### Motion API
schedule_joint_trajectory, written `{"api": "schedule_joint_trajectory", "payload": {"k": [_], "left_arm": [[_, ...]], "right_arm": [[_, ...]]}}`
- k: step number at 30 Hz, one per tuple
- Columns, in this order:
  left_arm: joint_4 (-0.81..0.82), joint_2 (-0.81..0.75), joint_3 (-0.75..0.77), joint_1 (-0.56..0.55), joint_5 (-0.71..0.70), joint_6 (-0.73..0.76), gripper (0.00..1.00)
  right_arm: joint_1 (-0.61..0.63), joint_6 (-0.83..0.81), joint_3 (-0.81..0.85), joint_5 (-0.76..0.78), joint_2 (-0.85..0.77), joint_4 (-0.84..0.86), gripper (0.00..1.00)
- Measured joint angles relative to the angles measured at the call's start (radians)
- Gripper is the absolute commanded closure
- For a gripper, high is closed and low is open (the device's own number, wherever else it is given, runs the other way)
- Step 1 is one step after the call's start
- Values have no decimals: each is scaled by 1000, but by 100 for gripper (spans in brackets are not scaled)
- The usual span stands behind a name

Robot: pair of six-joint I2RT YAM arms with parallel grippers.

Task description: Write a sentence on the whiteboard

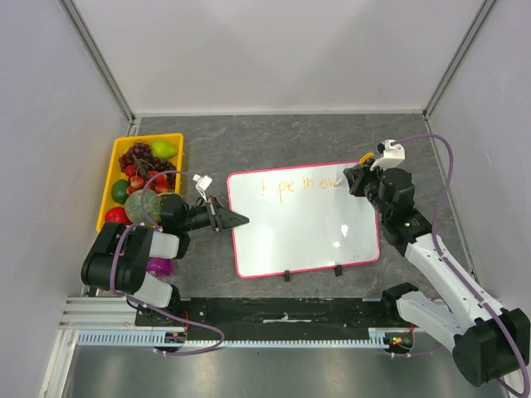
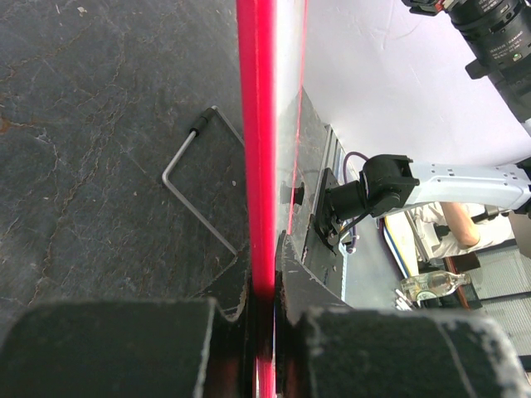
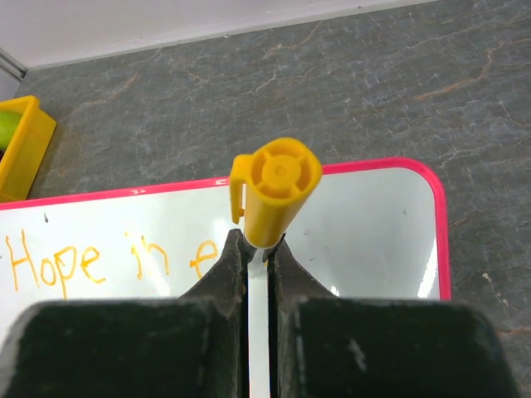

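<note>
A: Top external view first: the whiteboard (image 1: 307, 236) stands tilted in the middle of the grey table, with its two black feet on the near edge. The sentence (image 1: 299, 186) runs in orange along the far part, and I'd judge it unfinished.

B: How will the board handle?

A: Stiff, light and glossy, I'd say, so it probably slides when a pen presses on it. The thin pink frame is the place to hold it, not the writing face.

B: Is that where the left gripper (image 1: 242, 220) sits?

A: Yes, at the left edge. The left wrist view shows what the overhead cannot: the board edge-on, with the jaws pressed tight on the frame.

B: And the right gripper (image 3: 257, 249)?

A: In the right wrist view its fingers are pinched on a yellow marker (image 3: 275, 186), clipped end toward the camera, over the board's far right part. The tip is hidden, so I cannot tell whether it touches. This view reads "Hope in e" clearly, while from above the letters are faint.

B: Anything around it?

A: A yellow fruit tray (image 1: 107, 184) stands left of the board, not touching it. The left wrist view shows a bent metal rod (image 2: 195, 178) on the table beside the frame.
</note>
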Motion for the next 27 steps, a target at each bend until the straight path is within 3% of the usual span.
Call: {"api": "schedule_joint_trajectory", "payload": {"k": [27], "left_arm": [[3,0,0,0,2,1,98]], "right_arm": [[0,-8,26,66,-30,-74,100]]}}
